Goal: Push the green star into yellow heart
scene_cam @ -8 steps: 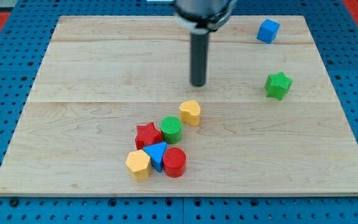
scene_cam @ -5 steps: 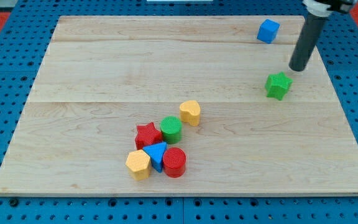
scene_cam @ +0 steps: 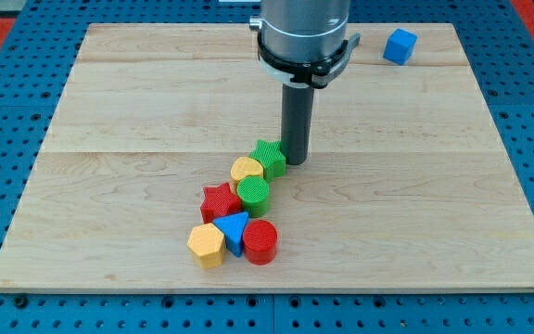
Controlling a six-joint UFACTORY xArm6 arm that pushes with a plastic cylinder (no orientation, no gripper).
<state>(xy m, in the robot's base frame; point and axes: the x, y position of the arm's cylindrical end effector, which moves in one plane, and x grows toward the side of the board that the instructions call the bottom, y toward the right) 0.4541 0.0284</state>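
One green star [scene_cam: 269,157] touches yellow heart [scene_cam: 246,170]; my tip [scene_cam: 296,160] adjacent.

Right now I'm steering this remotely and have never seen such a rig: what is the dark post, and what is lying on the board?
The dark post is the end of a robot arm. It has no gripper and holds nothing, only pushing blocks with my tip as it slides on the wooden board. There is one camera, looking down at the board at a slant.

My tip is against the green star, on its right in the view. The star touches the yellow heart, which sits against a green cylinder. Below these are a red star, a blue triangle, a red cylinder and a yellow hexagon. A blue cube sits alone at the view's top right.
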